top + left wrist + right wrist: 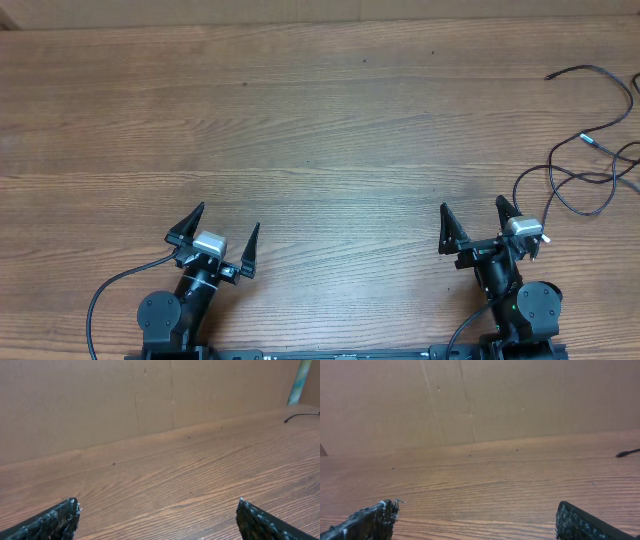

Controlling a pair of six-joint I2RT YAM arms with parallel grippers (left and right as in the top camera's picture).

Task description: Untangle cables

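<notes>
The cables (590,165) are thin black cords lying looped and crossed over one another at the table's far right edge, one plug end (550,76) pointing left and a pale-tipped plug (587,138) lower down. A cable end (301,416) shows far right in the left wrist view, and a cable tip (626,453) in the right wrist view. My left gripper (228,221) is open near the front left, far from the cords. My right gripper (472,206) is open near the front right, a short way left of and nearer than the bunch. Both hold nothing.
A wood-grain table (300,130) fills the view, with a brown cardboard wall (150,395) along its far edge. A pale green post (300,380) stands at the back right. Thicker black arm wires (110,290) trail beside the arm bases at the front.
</notes>
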